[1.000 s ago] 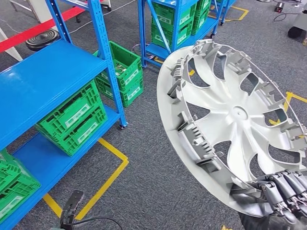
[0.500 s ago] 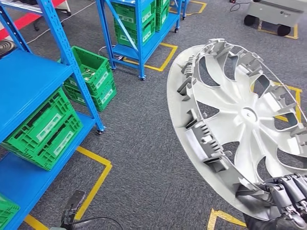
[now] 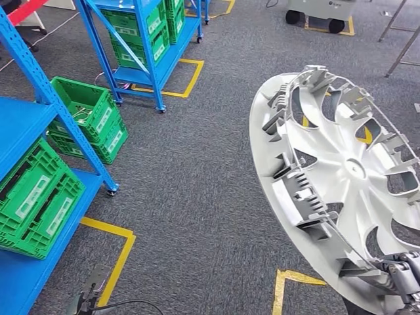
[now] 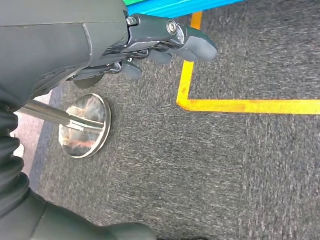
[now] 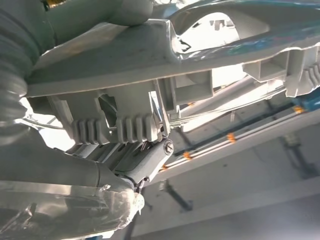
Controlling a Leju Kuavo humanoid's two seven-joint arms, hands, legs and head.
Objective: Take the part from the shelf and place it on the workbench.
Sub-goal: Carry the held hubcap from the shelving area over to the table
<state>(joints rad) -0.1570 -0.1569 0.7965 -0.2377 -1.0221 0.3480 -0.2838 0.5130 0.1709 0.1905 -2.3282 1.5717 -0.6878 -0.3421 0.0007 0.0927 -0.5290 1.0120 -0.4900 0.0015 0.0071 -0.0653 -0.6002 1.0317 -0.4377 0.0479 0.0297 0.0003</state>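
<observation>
The part is a large silver wheel cover [image 3: 342, 170], held upright and tilted with its ribbed inner side and clips facing me, above grey carpet at the right. My right hand [image 3: 401, 279] grips its lower rim at the bottom right corner. In the right wrist view the cover's rim and clips [image 5: 151, 55] sit close against the hand, with dark fingers [image 5: 147, 160] hooked behind the rim. My left hand [image 4: 113, 35] hangs low over the carpet, fingers stretched out and holding nothing; at the bottom left of the head view is only a small dark bracket with a cable.
A blue shelf [image 3: 20, 125] stands at the left with green crates [image 3: 35, 197] on its lower level. More green crates [image 3: 92, 115] sit on the floor beside it. A second blue rack [image 3: 144, 33] is further back. Yellow tape [image 3: 111, 259] marks the carpet. A grey wheeled unit [image 3: 317, 10] stands far back.
The whole picture has shifted: shelves and crates slid to the left as my view swung right. The wheel cover stays in my right hand, now lower and further right in the picture.
</observation>
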